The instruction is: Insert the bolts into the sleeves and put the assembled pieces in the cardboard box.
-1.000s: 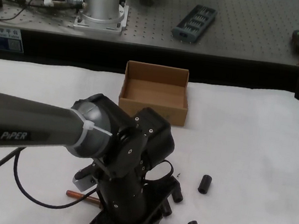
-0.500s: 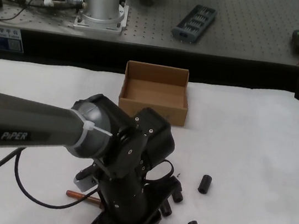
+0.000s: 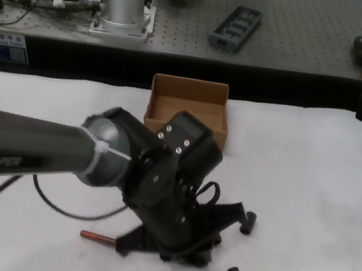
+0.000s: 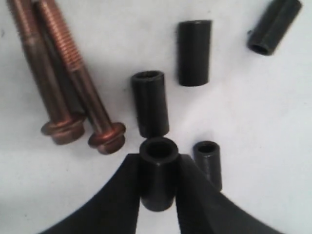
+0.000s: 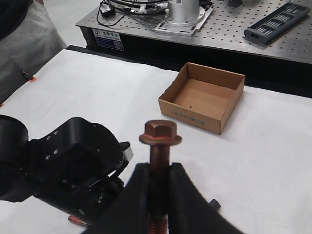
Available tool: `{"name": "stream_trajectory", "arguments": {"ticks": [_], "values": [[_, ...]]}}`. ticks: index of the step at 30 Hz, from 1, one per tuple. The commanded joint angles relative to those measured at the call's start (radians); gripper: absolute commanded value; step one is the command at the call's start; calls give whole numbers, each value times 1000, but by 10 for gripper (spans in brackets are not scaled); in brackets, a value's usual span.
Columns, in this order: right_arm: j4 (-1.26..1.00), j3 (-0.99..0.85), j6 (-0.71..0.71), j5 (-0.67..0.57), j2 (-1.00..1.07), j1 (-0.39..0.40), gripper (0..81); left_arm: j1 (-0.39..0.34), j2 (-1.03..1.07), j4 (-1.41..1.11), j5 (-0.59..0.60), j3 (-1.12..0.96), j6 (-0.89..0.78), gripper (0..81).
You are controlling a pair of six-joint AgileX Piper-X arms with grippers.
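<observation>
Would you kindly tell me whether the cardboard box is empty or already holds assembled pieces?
Empty: in the right wrist view the cardboard box shows a bare floor, with nothing lying inside.

No text is legible. White label [image 3: 2,46] on the bench edge, far beyond the left gripper [image 4: 157,184]: too small to read. Lettering [image 3: 3,162] on the left arm [image 3: 51,144], behind that gripper: blurred. Faint print [image 5: 187,115] on the cardboard box [image 5: 210,125] wall: unreadable.
</observation>
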Motion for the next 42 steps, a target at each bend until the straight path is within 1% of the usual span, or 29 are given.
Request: {"name": "stream_trajectory", "arguments": {"ticks": [1, 5, 9, 15, 19, 24, 30, 36, 42], "values": [[-28, -4, -9, -24, -4, -7, 24, 2, -67, -41, -50, -6, 164, 132], [-88, -4, -9, -94, -4, -7, 24, 2, -113, -81, -38, -6, 332, 132], [-114, -7, -9, -126, -4, -7, 24, 2, -150, -81, -47, -4, 442, 132], [-114, -13, -7, -126, -4, -29, 24, 2, -197, -81, -49, 2, 535, 132], [-114, -13, 9, -179, -4, -62, 24, 2, -272, -112, -55, 63, 583, 132], [-125, 2, 6, -225, 0, -95, 24, 2, -419, -216, -86, 220, 584, 132], [-212, 67, 12, -348, 43, -106, 24, 2, -584, -356, -90, 388, 584, 132], [-424, 165, 120, -463, 94, -106, 24, 2, -671, -527, -90, 532, 579, 132], [-639, 233, 220, -508, 124, -106, 24, 2, -694, -747, -90, 670, 528, 132]]}}
